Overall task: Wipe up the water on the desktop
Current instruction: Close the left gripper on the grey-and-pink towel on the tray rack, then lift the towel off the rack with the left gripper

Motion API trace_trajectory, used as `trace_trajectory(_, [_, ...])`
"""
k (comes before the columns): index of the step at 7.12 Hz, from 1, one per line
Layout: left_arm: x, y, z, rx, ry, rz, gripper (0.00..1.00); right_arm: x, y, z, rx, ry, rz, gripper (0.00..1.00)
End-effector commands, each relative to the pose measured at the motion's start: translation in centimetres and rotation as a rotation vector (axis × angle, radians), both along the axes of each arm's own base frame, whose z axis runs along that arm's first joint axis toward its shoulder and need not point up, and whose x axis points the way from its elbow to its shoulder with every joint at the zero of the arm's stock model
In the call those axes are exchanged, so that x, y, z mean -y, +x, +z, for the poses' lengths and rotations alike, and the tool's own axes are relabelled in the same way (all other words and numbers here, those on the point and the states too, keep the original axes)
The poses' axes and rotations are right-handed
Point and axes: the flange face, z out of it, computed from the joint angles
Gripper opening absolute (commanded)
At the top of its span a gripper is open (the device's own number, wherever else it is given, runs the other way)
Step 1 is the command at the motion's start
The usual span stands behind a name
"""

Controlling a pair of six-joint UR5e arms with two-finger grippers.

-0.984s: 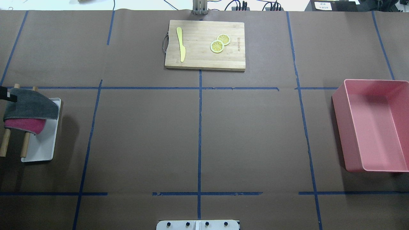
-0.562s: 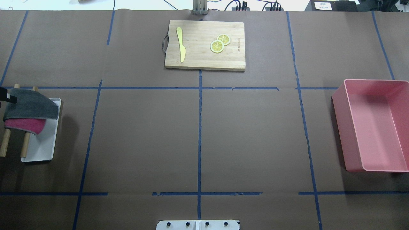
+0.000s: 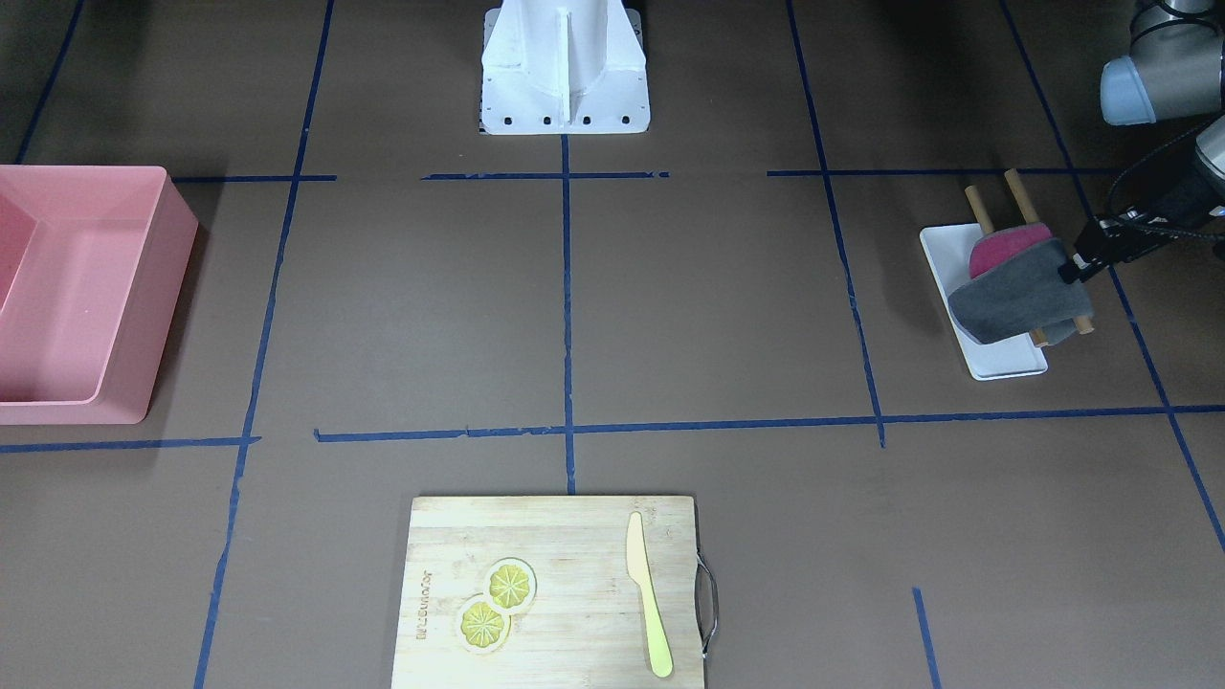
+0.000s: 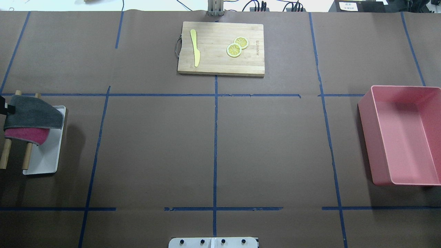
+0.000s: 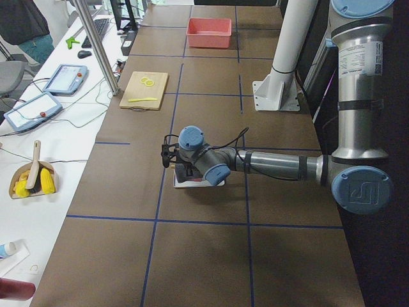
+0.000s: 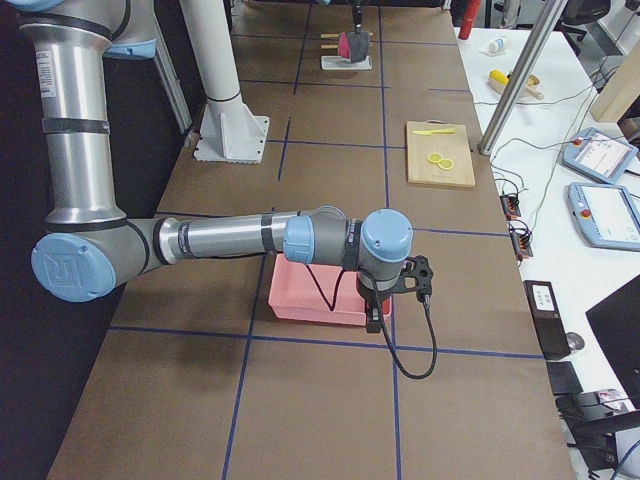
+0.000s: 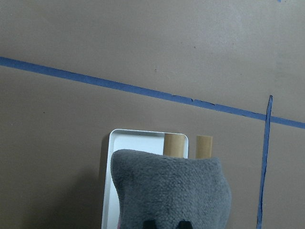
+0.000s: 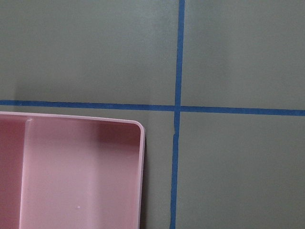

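The tabletop reads as a matt brown, paper-like sheet with faint creases, and the thin blue tape lines on it look frayed in spots. Now the white tray, smooth plastic with a soft sheen, and over it a grey cloth that's fuzzy and fleece-like, a magenta cloth of similar nap, and two bare wooden dowels. The cutting board shows pale bamboo grain, unvarnished by the look of it, while the pink bin is smooth plastic, faintly glossy inside.
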Motion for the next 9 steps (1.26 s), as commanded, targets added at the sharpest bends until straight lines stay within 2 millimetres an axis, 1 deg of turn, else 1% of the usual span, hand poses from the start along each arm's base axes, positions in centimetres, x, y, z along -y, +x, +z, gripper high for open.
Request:
trace_trajectory(1, [0.0,0.0,0.0,-0.003,-0.004,0.005,0.17,0.0,0.0,0.0,0.0,0.001,0.0,1.0])
trace_trajectory(2, [-0.3,0.2,-0.2,-0.033,-0.017,0.038,0.08,0.0,0.0,0.0,0.0,-0.002,0.001,1.0])
trace_trajectory(5, [-0.6,0.0,-0.2,-0.047,-0.023,0.048,0.06,0.0,-0.1,0.0,0.011,-0.003,0.001,1.0])
trace_trajectory(6, [-0.5,-0.8,-0.2,-0.056,-0.028,0.041,0.05,0.0,-0.1,0.0,0.011,-0.003,0.001,1.0])
trace_trajectory(7, [-0.4,-2.4,-0.3,-0.076,-0.036,0.025,0.04,0.0,-0.1,0.0,0.011,-0.004,0.001,1.0])
trace_trajectory(8, [-0.3,-5.0,-0.6,-0.109,-0.041,-0.003,0.04,0.2,0.0,-0.2,0.009,-0.001,0.001,1.0])
trace_trajectory(9, [-0.3,-6.2,-0.7,-0.127,-0.045,-0.015,0.03,0.6,0.0,-0.6,0.01,0.007,0.002,1.0])
